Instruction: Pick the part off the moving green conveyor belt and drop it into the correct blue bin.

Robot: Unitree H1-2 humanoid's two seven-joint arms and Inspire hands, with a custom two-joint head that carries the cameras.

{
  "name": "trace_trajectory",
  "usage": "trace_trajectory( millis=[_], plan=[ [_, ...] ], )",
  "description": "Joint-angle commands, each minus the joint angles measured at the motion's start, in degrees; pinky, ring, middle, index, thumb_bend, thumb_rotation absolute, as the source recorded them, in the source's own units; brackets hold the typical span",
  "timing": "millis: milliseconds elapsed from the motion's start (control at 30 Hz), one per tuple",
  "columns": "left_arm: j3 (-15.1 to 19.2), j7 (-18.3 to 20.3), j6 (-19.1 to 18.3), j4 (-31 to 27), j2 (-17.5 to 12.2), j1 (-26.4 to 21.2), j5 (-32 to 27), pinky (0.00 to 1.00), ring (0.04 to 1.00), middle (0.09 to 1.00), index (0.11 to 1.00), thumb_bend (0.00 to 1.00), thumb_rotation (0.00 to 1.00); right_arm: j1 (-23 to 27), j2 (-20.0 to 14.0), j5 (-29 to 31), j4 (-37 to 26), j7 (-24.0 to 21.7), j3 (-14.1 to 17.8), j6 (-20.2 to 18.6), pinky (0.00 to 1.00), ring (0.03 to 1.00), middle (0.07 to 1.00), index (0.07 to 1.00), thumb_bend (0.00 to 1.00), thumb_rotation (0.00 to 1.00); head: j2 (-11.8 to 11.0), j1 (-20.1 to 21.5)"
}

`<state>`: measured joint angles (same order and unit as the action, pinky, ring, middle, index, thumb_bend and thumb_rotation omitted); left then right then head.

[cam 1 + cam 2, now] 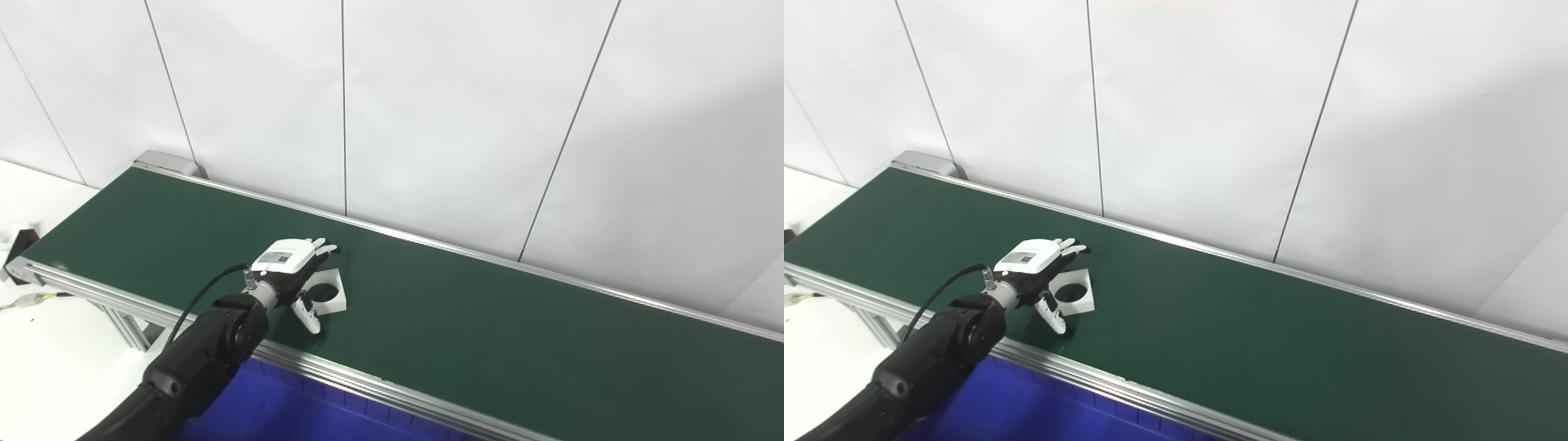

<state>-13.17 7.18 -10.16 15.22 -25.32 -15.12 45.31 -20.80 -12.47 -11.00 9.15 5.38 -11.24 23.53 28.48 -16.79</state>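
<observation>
1. Pickup is the step in hand, by my reading: the left hand (293, 269) is down over the green conveyor belt (490, 318), poised at the part, and nothing has been lifted yet.

2. Part location: a flat white square plate with a round hole (326, 292) lies on the belt toward its near edge, in the left half of the view, just beside and partly under the hand.

3. Hand state: the fingers (321, 246) are spread and extended past the far side of the plate, while the thumb (308, 316) reaches down on the near side. The hand is open and straddles the plate without gripping it. Whether any fingertip already touches the plate or the belt cannot be told from either eye view.

4. Next move, as I judge it: fingers and thumb must close on opposite edges of the plate before the belt carries it out of the span, then lift clear.

5. Destination: a blue bin (275, 404) sits below the near rail of the belt; its compartments are mostly hidden, so the correct one cannot be picked out here.

6. Right hand: not in view.
</observation>
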Motion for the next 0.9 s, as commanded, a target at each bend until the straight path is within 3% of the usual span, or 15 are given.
trace_trajectory(
  millis=[0,67,133,400,600,733,867],
  plan=[
    [2.4,-3.9,-0.3,0.2,-0.5,-1.1,-1.5,0.41,0.502,0.629,0.642,0.60,0.00,0.0,-0.3,-0.3,-2.0,0.7,0.2,3.3,0.79,0.809,0.839,0.860,0.82,0.21,0.1,0.0],
    [2.8,-4.8,0.7,0.4,-0.2,-0.9,-2.5,0.28,0.359,0.516,0.530,0.54,0.00,0.0,-0.3,-0.4,-2.0,0.9,0.2,3.4,0.78,0.808,0.837,0.859,0.82,0.21,0.4,-0.1],
    [2.8,-5.4,1.5,0.5,-0.1,-0.8,-3.3,0.26,0.350,0.424,0.524,0.51,0.00,0.1,-0.3,0.2,-2.1,0.7,0.0,3.4,0.79,0.806,0.838,0.861,0.82,0.21,0.4,-0.1],
    [4.4,-8.2,2.2,1.1,2.1,-0.2,-7.9,0.29,0.381,0.421,0.532,0.51,0.00,0.0,-0.4,1.3,-2.4,0.5,-0.2,3.4,0.80,0.814,0.843,0.866,0.81,0.19,0.8,0.0],
    [4.6,-8.9,3.5,1.5,2.1,-0.1,-10.1,0.32,0.406,0.439,0.522,0.52,0.00,-0.4,-0.3,0.9,-3.0,0.6,-0.2,3.4,0.80,0.816,0.846,0.870,0.80,0.21,1.3,0.3],
    [5.8,-8.8,3.3,-0.9,2.3,0.9,-11.9,0.32,0.409,0.435,0.520,0.52,0.00,-0.6,-0.1,0.4,-3.2,0.7,-0.2,3.4,0.79,0.813,0.844,0.868,0.81,0.23,1.7,0.9],
    [9.0,-9.0,6.9,-6.2,3.0,3.4,-17.4,0.30,0.383,0.422,0.525,0.51,0.00,-0.7,-0.1,0.0,-3.6,1.2,-0.5,3.4,0.79,0.809,0.843,0.864,0.80,0.24,2.9,2.5]
  ],
)
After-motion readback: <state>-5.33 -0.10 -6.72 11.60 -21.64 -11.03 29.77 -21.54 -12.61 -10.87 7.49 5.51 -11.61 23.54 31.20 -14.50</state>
